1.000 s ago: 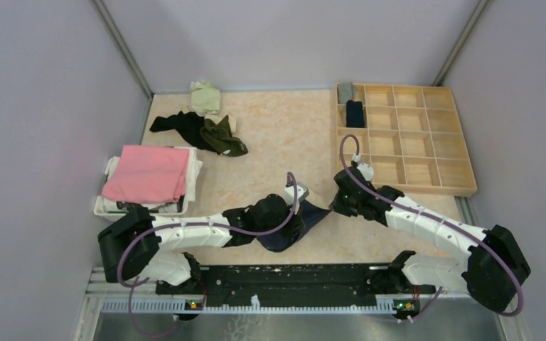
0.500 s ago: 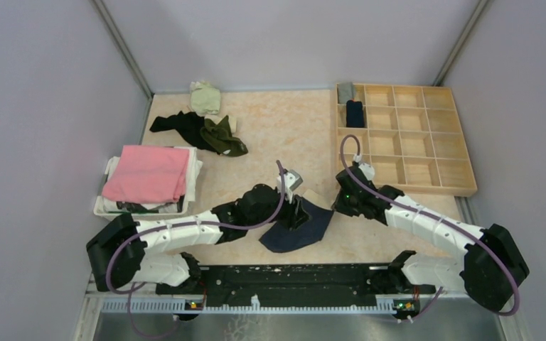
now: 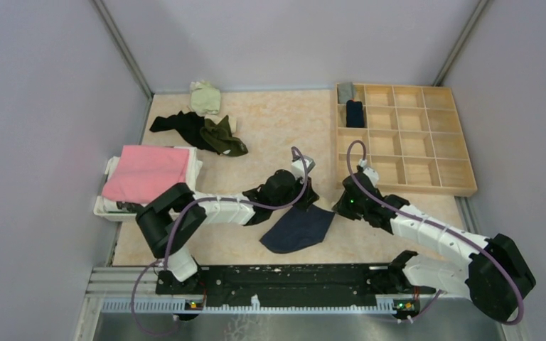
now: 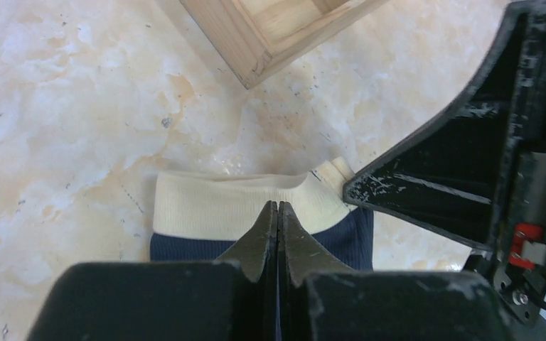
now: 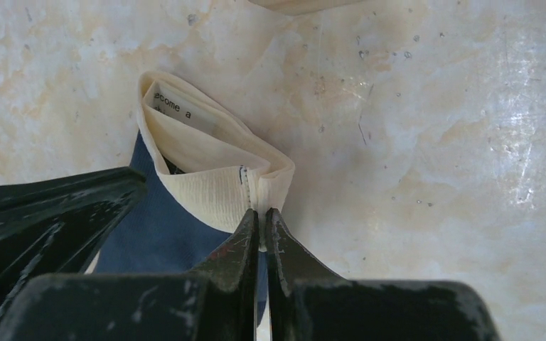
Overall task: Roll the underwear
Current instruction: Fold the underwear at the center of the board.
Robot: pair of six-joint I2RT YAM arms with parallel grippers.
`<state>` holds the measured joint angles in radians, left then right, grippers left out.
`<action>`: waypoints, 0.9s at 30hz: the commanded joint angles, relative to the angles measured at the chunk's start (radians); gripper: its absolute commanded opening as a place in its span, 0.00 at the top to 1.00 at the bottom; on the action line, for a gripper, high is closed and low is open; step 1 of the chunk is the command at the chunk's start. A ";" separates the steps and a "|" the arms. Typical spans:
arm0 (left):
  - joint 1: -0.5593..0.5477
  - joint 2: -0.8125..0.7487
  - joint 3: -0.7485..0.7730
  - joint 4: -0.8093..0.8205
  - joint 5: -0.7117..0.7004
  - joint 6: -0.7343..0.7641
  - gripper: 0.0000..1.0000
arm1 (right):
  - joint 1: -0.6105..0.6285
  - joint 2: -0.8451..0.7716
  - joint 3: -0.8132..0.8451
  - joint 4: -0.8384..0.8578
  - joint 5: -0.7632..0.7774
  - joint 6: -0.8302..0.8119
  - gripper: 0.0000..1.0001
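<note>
Two grippers are at one garment: the left gripper (image 4: pixel 277 206), jaws pressed together, is empty just above the beige waistband (image 4: pixel 220 206) of the navy underwear (image 3: pixel 298 229) (half a second ago it hung open over the cloth's middle), while the right gripper (image 5: pixel 259 213) stays clamped on the waistband's folded corner. The underwear now lies flatter on the table (image 3: pixel 270 135), near the wooden tray (image 3: pixel 426 142).
</note>
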<state>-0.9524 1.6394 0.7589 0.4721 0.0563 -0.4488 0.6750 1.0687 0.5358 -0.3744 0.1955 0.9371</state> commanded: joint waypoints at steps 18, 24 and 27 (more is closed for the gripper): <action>0.038 0.260 0.082 0.202 0.074 0.002 1.00 | -0.017 -0.045 -0.024 0.089 0.010 0.038 1.00; 0.040 0.278 0.063 0.224 0.086 0.001 1.00 | -0.016 -0.048 -0.019 0.151 0.000 0.013 1.00; 0.040 0.284 0.056 0.232 0.092 -0.002 1.00 | -0.017 -0.038 -0.013 0.212 -0.039 0.004 1.00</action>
<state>-0.9176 1.9057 0.8173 0.6437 0.1268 -0.4473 0.6689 1.0420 0.5102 -0.2749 0.1871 0.9607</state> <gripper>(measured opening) 0.005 0.012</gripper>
